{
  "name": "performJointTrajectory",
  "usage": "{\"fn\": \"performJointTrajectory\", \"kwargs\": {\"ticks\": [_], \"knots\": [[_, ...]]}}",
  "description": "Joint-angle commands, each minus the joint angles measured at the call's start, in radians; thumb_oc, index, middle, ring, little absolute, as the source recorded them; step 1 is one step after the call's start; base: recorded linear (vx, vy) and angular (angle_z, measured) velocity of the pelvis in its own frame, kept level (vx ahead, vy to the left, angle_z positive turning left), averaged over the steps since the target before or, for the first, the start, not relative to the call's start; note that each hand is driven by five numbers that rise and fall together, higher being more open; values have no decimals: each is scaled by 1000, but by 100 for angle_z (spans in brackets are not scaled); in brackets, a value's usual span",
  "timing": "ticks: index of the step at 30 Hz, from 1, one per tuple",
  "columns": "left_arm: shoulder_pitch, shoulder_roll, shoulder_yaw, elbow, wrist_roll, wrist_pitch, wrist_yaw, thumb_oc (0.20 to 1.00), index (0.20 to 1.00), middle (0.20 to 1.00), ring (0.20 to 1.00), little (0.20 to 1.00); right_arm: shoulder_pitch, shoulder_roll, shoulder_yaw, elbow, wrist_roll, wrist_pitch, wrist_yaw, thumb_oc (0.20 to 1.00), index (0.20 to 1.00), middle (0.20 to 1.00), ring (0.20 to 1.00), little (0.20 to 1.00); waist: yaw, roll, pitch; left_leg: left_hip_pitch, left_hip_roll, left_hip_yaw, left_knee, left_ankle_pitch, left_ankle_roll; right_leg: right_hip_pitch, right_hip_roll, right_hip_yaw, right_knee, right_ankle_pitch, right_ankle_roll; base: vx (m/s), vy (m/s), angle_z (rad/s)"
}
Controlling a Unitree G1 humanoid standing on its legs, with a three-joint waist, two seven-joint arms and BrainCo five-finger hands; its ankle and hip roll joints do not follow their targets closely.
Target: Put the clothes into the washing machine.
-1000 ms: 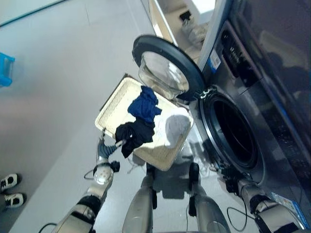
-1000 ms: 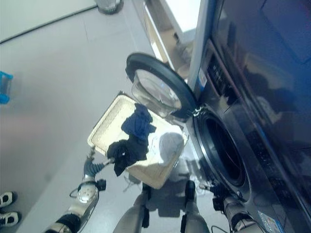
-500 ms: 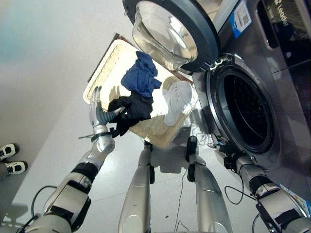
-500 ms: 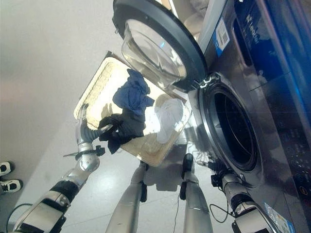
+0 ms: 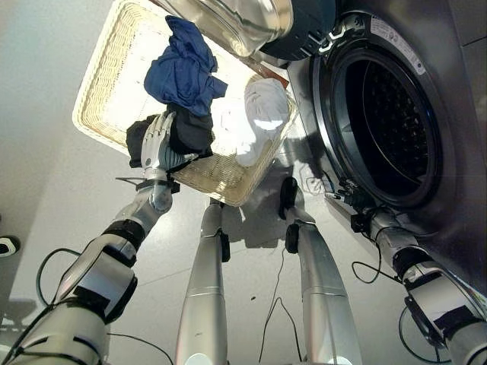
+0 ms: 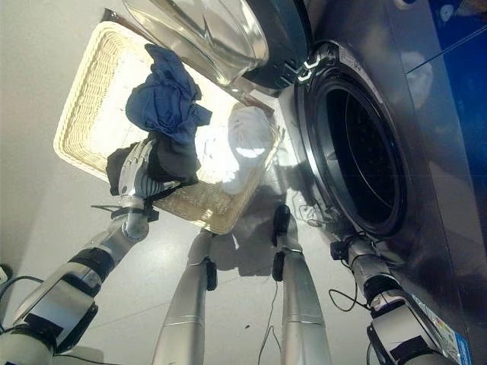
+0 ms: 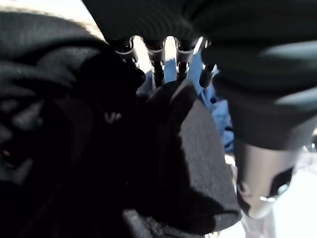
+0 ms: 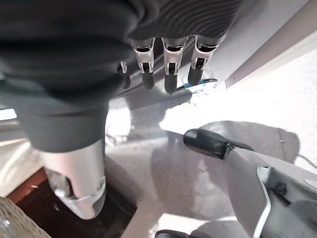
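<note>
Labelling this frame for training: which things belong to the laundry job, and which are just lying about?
Job: black garment under the left robot hand; blue garment; white garment; wicker basket; washing machine with open door.
Lying about: shoe.

Left hand (image 5: 156, 148) fingers perhaps in black garment (image 5: 186, 131)

Pale floor (image 5: 46, 175) under a wicker basket (image 5: 114, 61) of clothes (image 5: 183, 72)
</note>
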Motion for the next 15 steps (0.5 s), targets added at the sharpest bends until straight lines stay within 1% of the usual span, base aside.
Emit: {"fn": "performJointTrajectory", "kwargs": {"ticks": [1, 3, 7, 10, 15], "knots": [[-3, 16, 23, 27, -52, 23, -24, 1000, 1000, 1000, 1000, 1000, 14, -29, 12, -37, 36, -38, 1, 1000, 1000, 1000, 1000, 1000, 3, -43, -25, -28, -45, 7, 154, -128, 4, 37, 16, 16, -178, 153, 126, 0, 0, 0], [-9, 14, 22, 47, -56, 47, -33, 1000, 1000, 1000, 1000, 1000, 8, -30, 17, -34, 39, -40, 1, 1000, 1000, 1000, 1000, 1000, 2, -44, -25, -32, -45, 6, 152, -126, 2, 34, 17, 16, -181, 155, 125, 0, 0, 0], [-10, 11, 32, 94, -58, 92, -8, 1000, 1000, 1000, 1000, 1000, -5, -28, 27, -30, 48, -44, -2, 1000, 1000, 1000, 1000, 1000, 1, -50, -25, -44, -44, 0, 155, -124, -1, 25, 20, 16, -180, 155, 124, 0, 0, 0], [-16, 10, 30, 107, -52, 121, -22, 1000, 1000, 1000, 1000, 1000, -10, -27, 29, -26, 49, -47, -3, 1000, 1000, 1000, 1000, 1000, 2, -52, -25, -49, -44, -4, 154, -121, -2, 23, 19, 14, -182, 157, 124, 0, 0, 0], [-26, 4, 15, 147, -37, 200, -49, 1000, 1000, 1000, 1000, 1000, -23, -24, 33, -22, 54, -48, -3, 1000, 1000, 1000, 1000, 1000, 1, -54, -25, -52, -46, -6, 151, -119, -1, 20, 21, 12, -184, 159, 125, 0, 0, 0]]}}
